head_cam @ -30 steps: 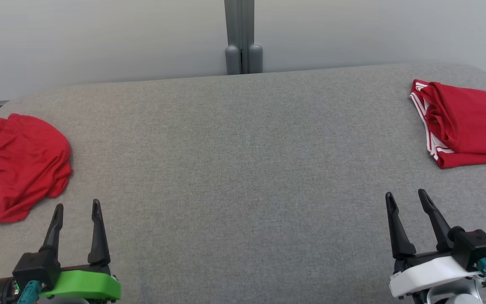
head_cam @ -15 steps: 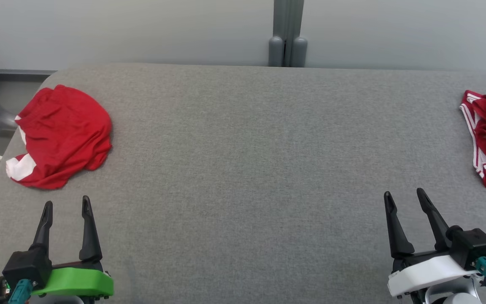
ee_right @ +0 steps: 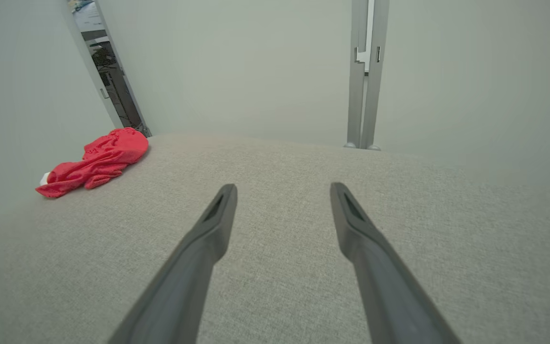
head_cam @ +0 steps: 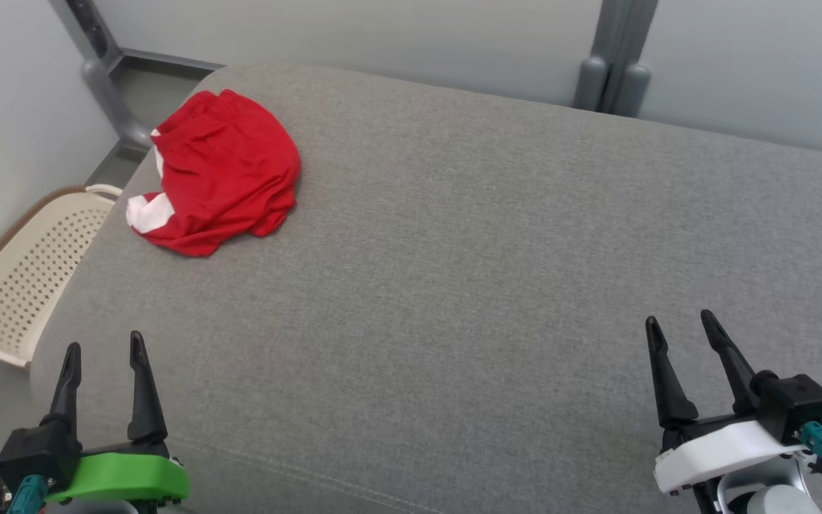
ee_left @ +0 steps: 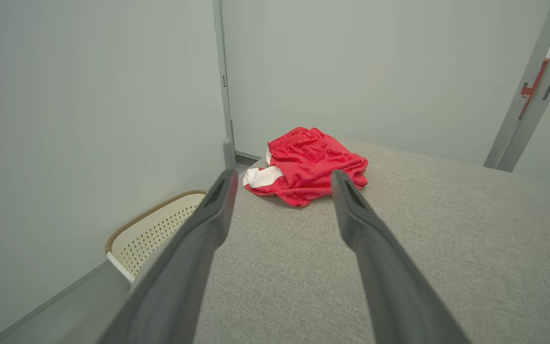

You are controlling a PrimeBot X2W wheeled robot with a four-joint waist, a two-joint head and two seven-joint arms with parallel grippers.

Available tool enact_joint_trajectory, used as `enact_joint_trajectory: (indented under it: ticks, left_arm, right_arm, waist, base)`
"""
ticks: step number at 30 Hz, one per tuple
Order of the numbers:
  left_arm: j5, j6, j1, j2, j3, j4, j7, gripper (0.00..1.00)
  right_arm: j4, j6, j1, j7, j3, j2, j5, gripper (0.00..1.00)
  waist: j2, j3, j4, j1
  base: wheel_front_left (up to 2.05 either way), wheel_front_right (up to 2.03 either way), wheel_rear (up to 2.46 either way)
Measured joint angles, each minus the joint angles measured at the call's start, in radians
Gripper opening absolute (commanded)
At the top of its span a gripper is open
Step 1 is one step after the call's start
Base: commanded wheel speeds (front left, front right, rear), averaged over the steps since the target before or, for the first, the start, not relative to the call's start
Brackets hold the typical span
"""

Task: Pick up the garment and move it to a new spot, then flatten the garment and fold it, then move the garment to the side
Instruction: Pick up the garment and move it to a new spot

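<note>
both sets of fingers stand apart with nothing between them: my left gripper (head_cam: 104, 341) and my right gripper (head_cam: 679, 318) are released and hover low over the grey padded table (head_cam: 454, 285), touching no cloth.

the garment (head_cam: 222, 178) lies well ahead of the left gripper, near the table's far left corner; in the left wrist view it sits straight out past the fingertips. from the right gripper it is far off, ahead and to the left.

it is a crumpled red heap, so i cannot make out its full shape. a gathered waistband shows at its far edge and a white patch at its left edge; the rest is folded under itself.

left of the left gripper, below the table edge, sits a cream perforated basket (head_cam: 18, 285); the table hides its right side.

a small red mark on the grey post (ee_left: 525, 91), ahead and to the right of the left gripper, is too small to read.
</note>
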State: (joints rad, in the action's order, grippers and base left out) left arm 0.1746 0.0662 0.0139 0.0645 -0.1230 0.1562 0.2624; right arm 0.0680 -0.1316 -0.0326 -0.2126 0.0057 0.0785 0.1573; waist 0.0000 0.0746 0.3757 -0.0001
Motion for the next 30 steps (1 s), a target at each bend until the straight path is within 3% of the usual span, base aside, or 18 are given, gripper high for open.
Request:
enact_joint_trajectory:
  ticks: [8,13,23,30]
  left_arm:
    - [0.002,-0.005,-0.01,-0.005,-0.011,-0.002,0.0,1.0]
    - [0.004,-0.005,-0.022,-0.006,-0.025,-0.003,0.0,1.0]
    - [0.009,0.0,0.028,-0.007,-0.039,0.014,0.0,1.0]
    - [0.026,0.017,0.233,0.03,-0.074,0.086,0.001,1.0]
  right_arm:
    - [0.001,0.0,0.004,0.009,0.006,0.0,-0.001,1.0]
    - [0.002,0.0,0.007,0.012,0.013,0.005,0.0,1.0]
    - [-0.007,0.0,0.015,0.027,-0.004,0.03,0.0,1.0]
    - [-0.087,0.0,0.051,0.075,-0.064,0.091,-0.021,1.0]
  waist:
    - [0.0,0.01,0.102,0.0]
    - [0.0,0.017,0.131,0.0]
    - [0.0,0.037,0.092,0.0]
    - [0.0,0.105,0.045,0.0001]
  base:
    - [0.0,0.0,0.0]
    - [0.0,0.0,0.0]
    - [0.0,0.0,0.0]
    - [0.0,0.0,0.0]
